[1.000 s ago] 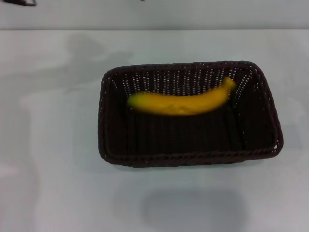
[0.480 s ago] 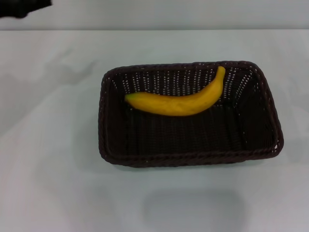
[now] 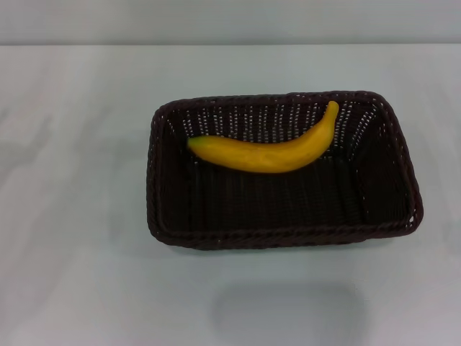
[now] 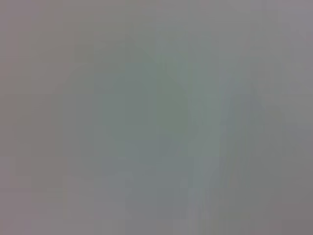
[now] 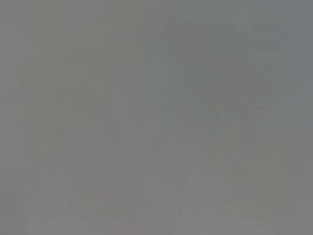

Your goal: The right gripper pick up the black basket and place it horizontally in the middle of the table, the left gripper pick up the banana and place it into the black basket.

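The black basket (image 3: 173, 231) sits lengthwise across the middle of the white table (image 3: 72, 180). The yellow banana (image 3: 268, 150) lies inside it along the far wall, its stem tip pointing up to the right and resting against the wall. Neither gripper shows in the head view. Both wrist views show only a blank grey surface with no object and no fingers.
A faint grey shadow patch (image 3: 288, 313) lies on the table in front of the basket. The table's far edge (image 3: 230, 45) runs across the top of the head view.
The dark left gripper that showed at the top left corner has left the view. The banana has settled and lies still in the basket.
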